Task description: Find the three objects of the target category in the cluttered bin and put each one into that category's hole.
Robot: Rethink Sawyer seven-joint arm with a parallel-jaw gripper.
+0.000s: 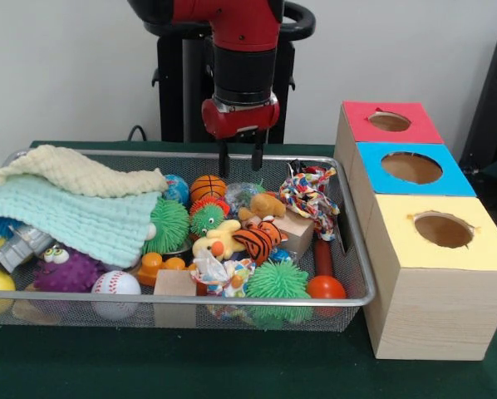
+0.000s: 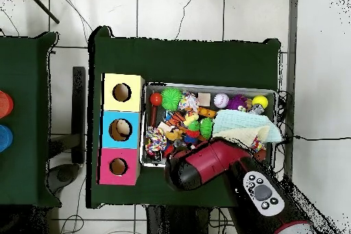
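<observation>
**Hovering over the toy bin**

Hanging above the far rim of the wire bin (image 1: 356, 249), the pincer (image 1: 240, 156) has its fingers spread wide, pinching nothing. Below lie an orange basketball (image 1: 208, 187), a striped tiger toy (image 1: 257, 239) and towels (image 1: 74, 204). Beside the bin stand red (image 1: 390, 121), blue (image 1: 412, 168) and yellow (image 1: 442, 230) hole boxes on the green bench (image 1: 232, 366).

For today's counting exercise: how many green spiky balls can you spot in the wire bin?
3. One green spiky ball sits beside the mint cloth, a smaller one lies under the basketball, and one rests at the bin's front edge. The cloth may hide others.
</observation>
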